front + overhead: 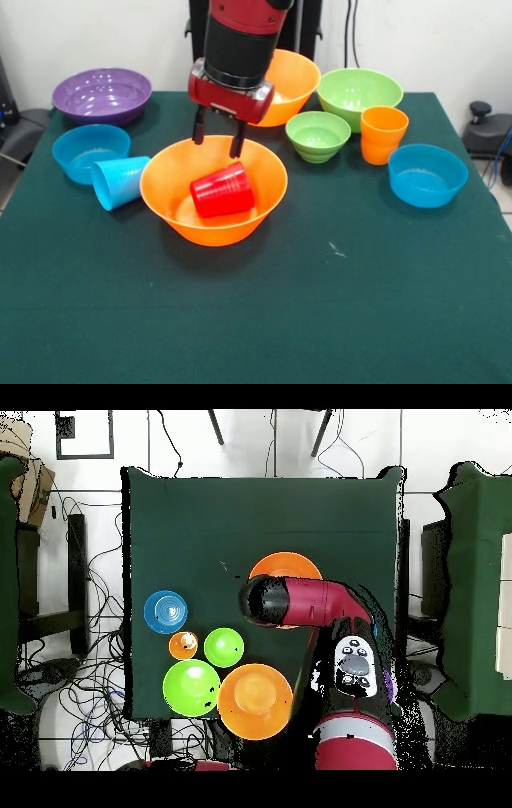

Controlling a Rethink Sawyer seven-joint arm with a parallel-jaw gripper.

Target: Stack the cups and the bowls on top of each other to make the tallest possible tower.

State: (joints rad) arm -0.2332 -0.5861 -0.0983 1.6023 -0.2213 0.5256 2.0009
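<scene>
Red cup [222, 190] lies tipped just below the open claw [217, 138].

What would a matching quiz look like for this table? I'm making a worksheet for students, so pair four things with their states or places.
Things:
1. red cup
2. light blue cup
3. orange cup
4. hand

States:
A. on its side on the table
B. upright beside the small green bowl
C. open above a bowl
D. on its side inside a large orange bowl

Pairs: 1-D, 2-A, 3-B, 4-C
</scene>
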